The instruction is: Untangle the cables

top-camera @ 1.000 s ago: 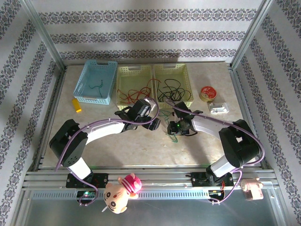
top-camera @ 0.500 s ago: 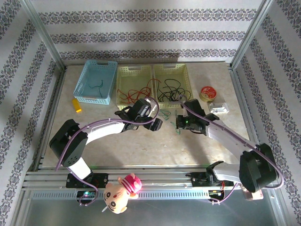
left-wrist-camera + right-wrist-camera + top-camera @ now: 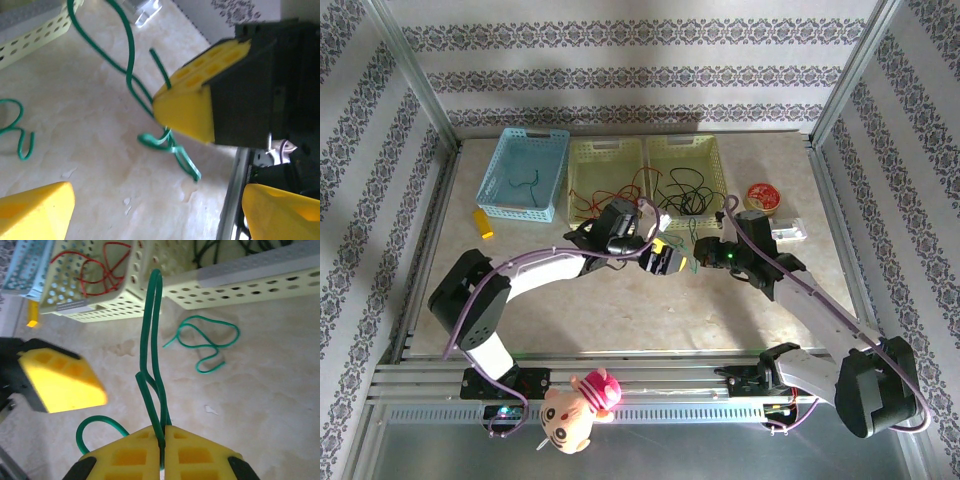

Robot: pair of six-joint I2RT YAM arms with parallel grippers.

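My right gripper (image 3: 162, 434) is shut on a green cable (image 3: 152, 330), which rises from its yellow fingertips as a narrow doubled loop. In the left wrist view that green cable (image 3: 131, 65) hangs from the right gripper's yellow fingers (image 3: 192, 102), its tail curled just above the table. My left gripper (image 3: 157, 200) stands open right beside it, holding nothing. From above, the left gripper (image 3: 667, 262) and right gripper (image 3: 700, 256) sit close together at mid-table with the green cable (image 3: 691, 236) between them. Another green cable (image 3: 210, 342) lies loose on the table. Red cables (image 3: 603, 195) and black cables (image 3: 682, 190) lie in baskets.
Three baskets line the back: blue (image 3: 552, 170), yellow with red cables (image 3: 606, 148), and yellow with black cables (image 3: 686, 146). A red spool (image 3: 761, 196) and a white part (image 3: 785, 231) sit at the right, an orange block (image 3: 482, 222) at the left. Plush toys hang on the front rail.
The right gripper closed on the green cable and carried it up and toward the back right. The left gripper shifted right to meet it, and its jaws narrowed slightly.
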